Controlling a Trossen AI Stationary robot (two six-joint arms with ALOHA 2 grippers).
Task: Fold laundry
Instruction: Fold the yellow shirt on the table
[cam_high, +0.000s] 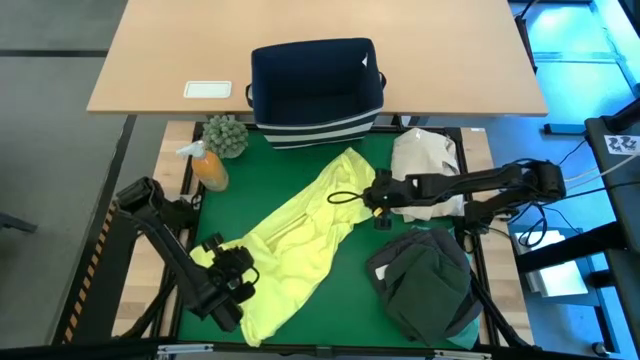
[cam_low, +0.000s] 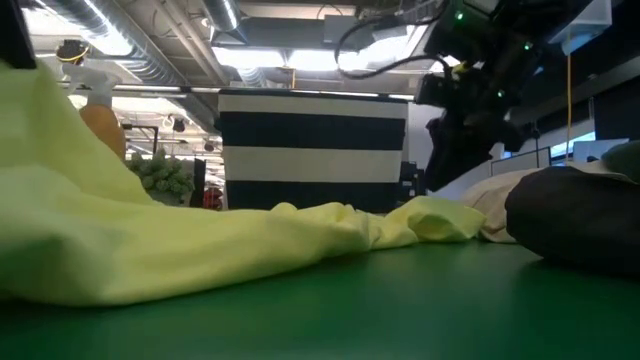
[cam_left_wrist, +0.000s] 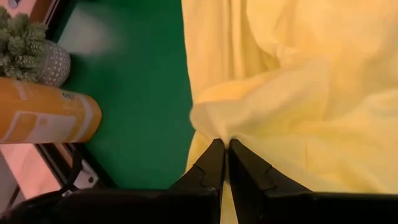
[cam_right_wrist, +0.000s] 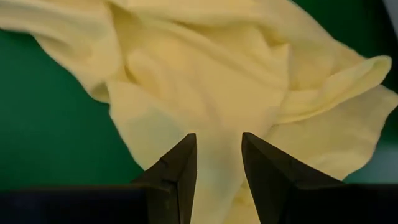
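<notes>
A bright yellow-green shirt (cam_high: 300, 245) lies slantwise on the green mat (cam_high: 270, 185), from near left to far centre. My left gripper (cam_high: 236, 272) is shut on the shirt's near-left part, which rises in a slope in the low view (cam_low: 60, 170). My right gripper (cam_high: 376, 200) hangs over the shirt's far end, its fingers open (cam_right_wrist: 217, 152). Yellow cloth (cam_right_wrist: 205, 81) shows in the gap and beyond it; I cannot tell whether the fingers touch it. A pile of charcoal and dark garments (cam_high: 425, 285) rests on the mat at near right. My left gripper pinches a bunched fold of the shirt at its left edge (cam_left_wrist: 214, 127) between its two shut fingers, slanting down from the near left. The cloth puckers at the fingertips and is raised there. The rest of the shirt lies on the mat.
A navy bin with a striped base (cam_high: 315, 90) stands at the far edge. A cream-beige cloth bundle (cam_high: 425, 160) lies at far right, under the right arm. An orange bottle (cam_high: 210, 170) and a small potted plant (cam_high: 225, 135) sit at far left.
</notes>
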